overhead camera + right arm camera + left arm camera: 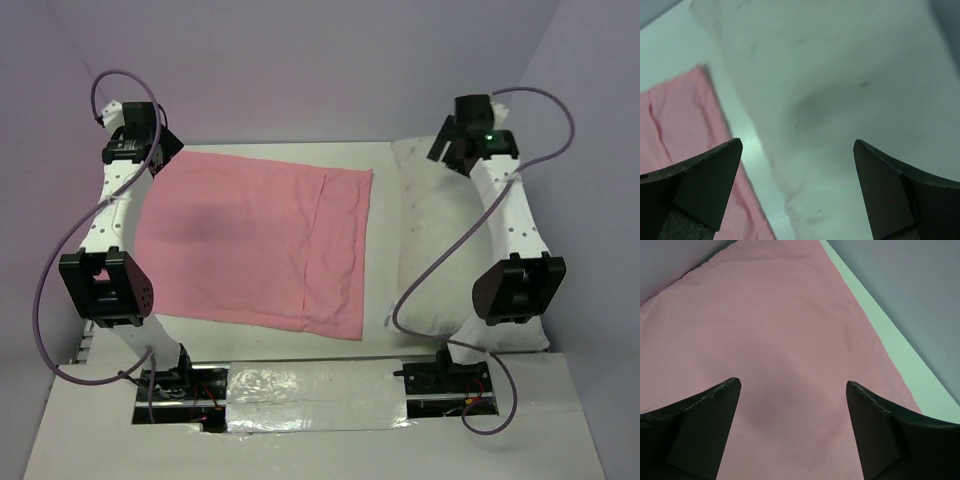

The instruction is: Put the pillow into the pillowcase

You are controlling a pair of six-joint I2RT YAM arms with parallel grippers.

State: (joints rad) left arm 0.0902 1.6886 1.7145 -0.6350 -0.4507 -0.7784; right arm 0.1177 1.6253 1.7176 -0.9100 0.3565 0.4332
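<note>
Overhead, the pillowcase (255, 240) lies flat and apparently empty on the table (100, 430), long axis crosswise; the pillow (435, 230) lies outside it, just beside its right end, long axis running near to far. The left gripper (168, 152) hangs over the pillowcase's far left corner, the right gripper (452, 150) over the pillow's far end, nearer the pillow. Left wrist: the left gripper (792, 385) stands spread wide above the pink pillowcase (780, 325), holding nothing. Right wrist: the right gripper (797, 145) is equally spread and empty above the pillow (840, 85).
</note>
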